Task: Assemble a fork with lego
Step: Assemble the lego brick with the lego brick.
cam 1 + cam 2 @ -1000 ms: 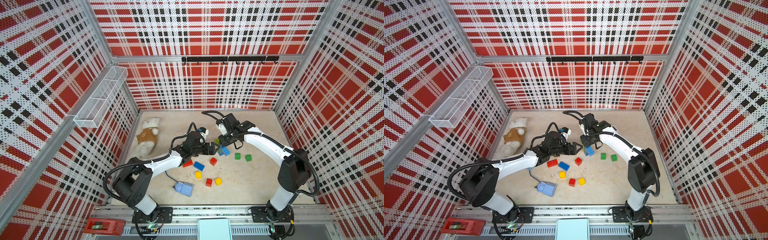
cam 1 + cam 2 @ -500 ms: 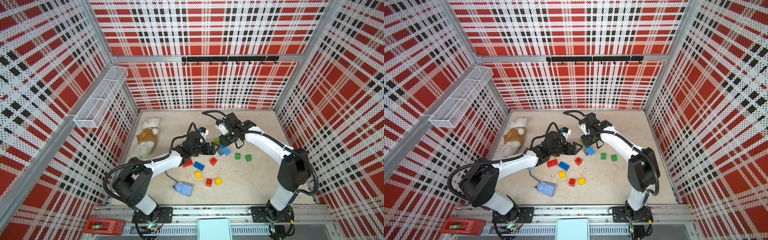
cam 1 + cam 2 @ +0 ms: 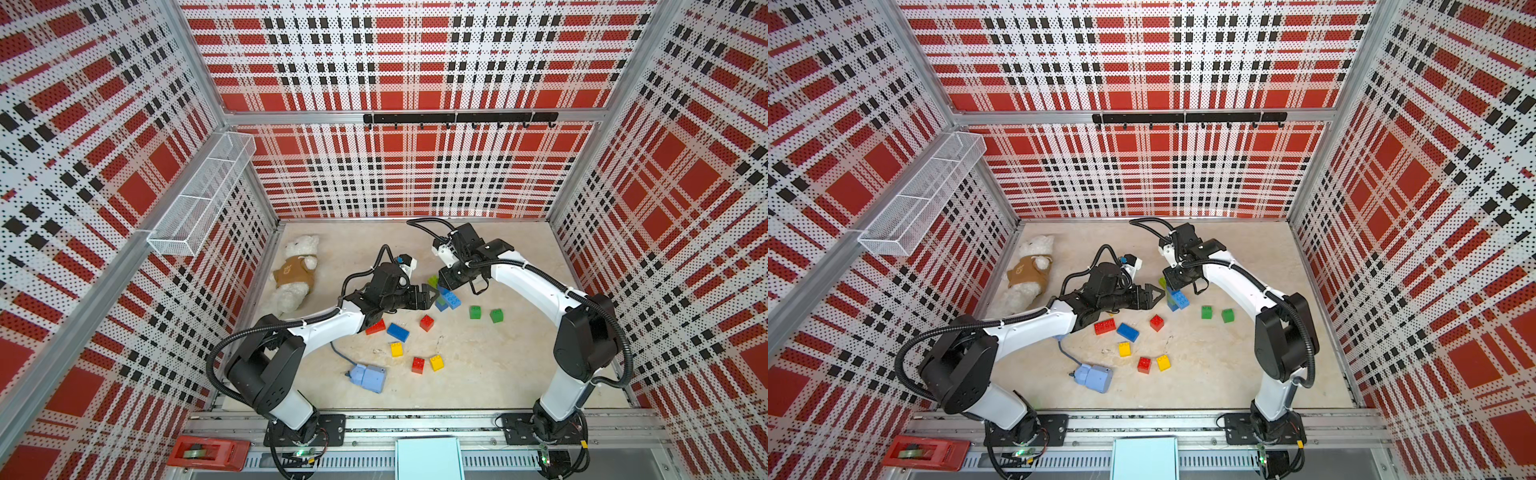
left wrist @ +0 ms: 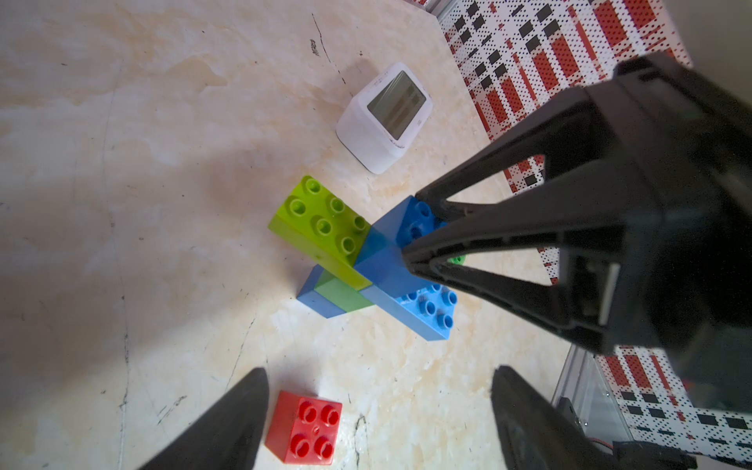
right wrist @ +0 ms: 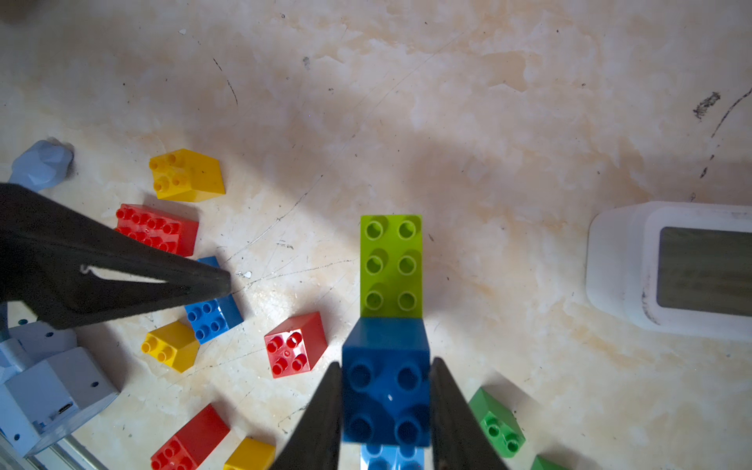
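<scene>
Seating a dark blue square brick [image 5: 386,398] on the stack [image 3: 1177,299] appears to be the step in hand.

**Left gripper** [image 4: 379,371]
- State: jaws wide apart, holding nothing.
- Position: low over the table [image 4: 162,162].
- A loose red square brick [image 4: 303,427] lies on the table below its fingertips, untouched.
- A red oblong brick [image 3: 376,327] and a blue oblong brick [image 3: 398,332] lie beside its wrist.

**Stack**
- Position: just ahead of the left fingertips and apart from them, directly under the right tool.
- Build: the dark blue square brick is uppermost. A lime oblong brick [image 4: 321,228] touches it and juts forward past the right fingertips. Green, blue and light blue bricks sit beneath.
- Whether the dark blue brick is pressed fully home cannot be told.

**Right gripper** [image 5: 385,362]
- State: closed narrow on the dark blue square brick, one finger on each side wall.
- Two green bricks [image 3: 475,311] [image 3: 496,316] lie near the tool, on the side away from the left gripper.

**Progress (judgement)**
- Done: about five bricks are joined.
- Left: at least eight red, yellow, blue and green bricks lie loose on the table.
- No fork outline reads yet. Only the lime brick suggests a prong, so the task seems well short of halfway.
</scene>
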Tool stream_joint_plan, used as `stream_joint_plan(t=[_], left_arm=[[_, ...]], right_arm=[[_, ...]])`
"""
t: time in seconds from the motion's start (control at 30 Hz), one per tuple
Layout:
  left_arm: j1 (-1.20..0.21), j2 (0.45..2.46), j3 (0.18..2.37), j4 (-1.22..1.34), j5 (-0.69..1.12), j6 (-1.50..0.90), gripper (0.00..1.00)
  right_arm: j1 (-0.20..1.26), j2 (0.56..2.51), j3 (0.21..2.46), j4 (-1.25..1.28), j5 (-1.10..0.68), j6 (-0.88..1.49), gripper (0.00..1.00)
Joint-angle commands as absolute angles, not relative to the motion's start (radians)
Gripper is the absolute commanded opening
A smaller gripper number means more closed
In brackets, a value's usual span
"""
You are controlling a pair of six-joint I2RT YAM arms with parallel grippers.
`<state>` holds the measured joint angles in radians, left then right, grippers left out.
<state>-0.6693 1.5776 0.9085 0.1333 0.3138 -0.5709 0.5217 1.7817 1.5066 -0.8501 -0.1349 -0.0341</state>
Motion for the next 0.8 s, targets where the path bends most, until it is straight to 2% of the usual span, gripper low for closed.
stream_joint_plan(t=[0.0, 0.43, 0.77], left_arm=[[-0.666, 1.577, 0.915, 0.133, 0.308, -0.559, 0.88], [-0.663, 1.578, 0.916, 0.133, 0.310, -0.558, 0.88], [-0.664, 1.588, 0.930, 0.133, 0.317, -0.559, 0.88]], right_arm=[[0.526, 1.891, 1.441, -1.008, -0.150, -0.035, 0.27], [0.526, 1.797, 1.416, -0.974, -0.146, -0.049, 0.28], [0.526, 1.776, 1.439, -0.948, -0.146, -0.041, 0.37]])
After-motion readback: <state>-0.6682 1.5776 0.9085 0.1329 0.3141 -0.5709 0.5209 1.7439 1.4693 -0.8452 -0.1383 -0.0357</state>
